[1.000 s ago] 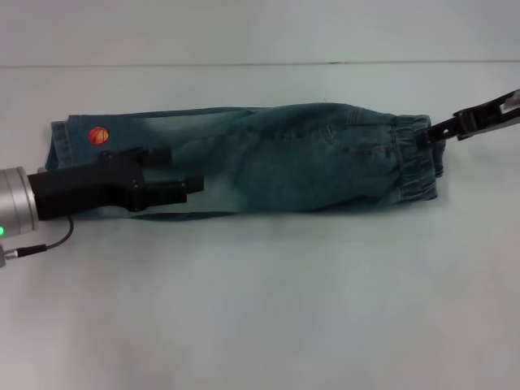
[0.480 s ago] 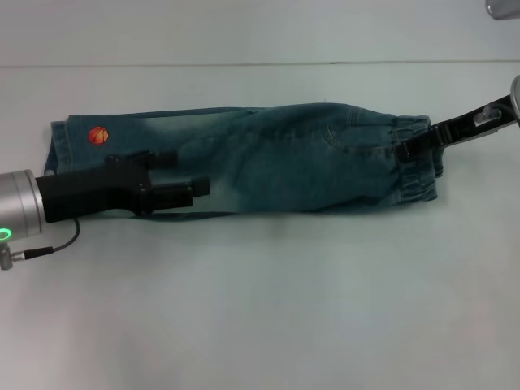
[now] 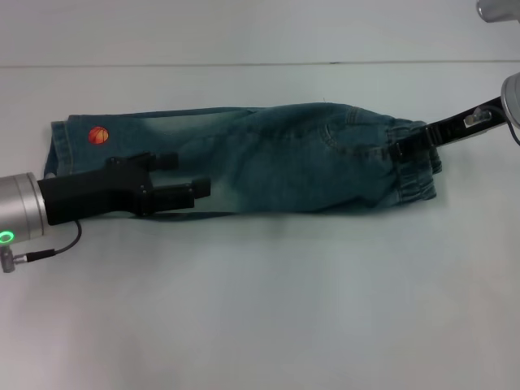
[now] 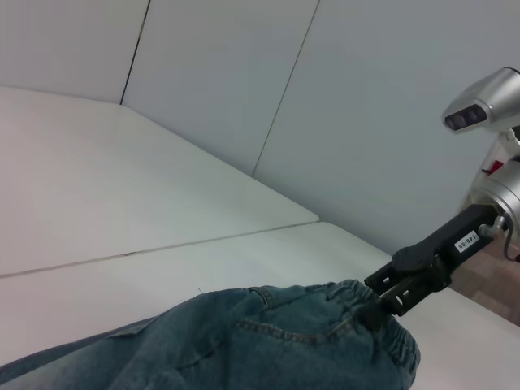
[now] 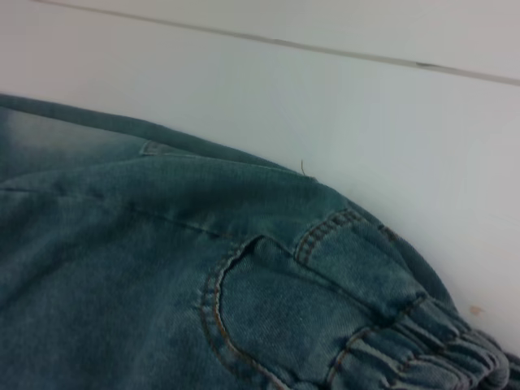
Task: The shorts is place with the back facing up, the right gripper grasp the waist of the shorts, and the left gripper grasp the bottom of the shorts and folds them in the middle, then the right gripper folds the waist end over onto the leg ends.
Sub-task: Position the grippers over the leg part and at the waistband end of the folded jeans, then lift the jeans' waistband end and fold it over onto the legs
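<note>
Blue denim shorts [image 3: 276, 162] lie folded lengthwise across the table, leg ends at the left with an orange patch [image 3: 97, 135], elastic waist [image 3: 416, 171] at the right. My right gripper [image 3: 398, 151] reaches in from the right and is starting to close on the waistband's upper edge; the left wrist view shows the right gripper [image 4: 380, 307] still open at the gathered denim [image 4: 268, 341]. My left gripper [image 3: 183, 173] hovers over the leg half, open, holding nothing. In the right wrist view a pocket, the waistband and part of a leg of the shorts [image 5: 162, 268] show.
The white table [image 3: 268, 309] spreads in front of the shorts. A seam line [image 3: 244, 64] runs across its far side. A thin cable [image 3: 49, 250] hangs from my left wrist. A wall stands beyond the table [image 4: 203, 89].
The right gripper has moved left along the waist end, from its outer edge inward, bunching the waistband slightly. The left gripper has shifted a little to the right.
</note>
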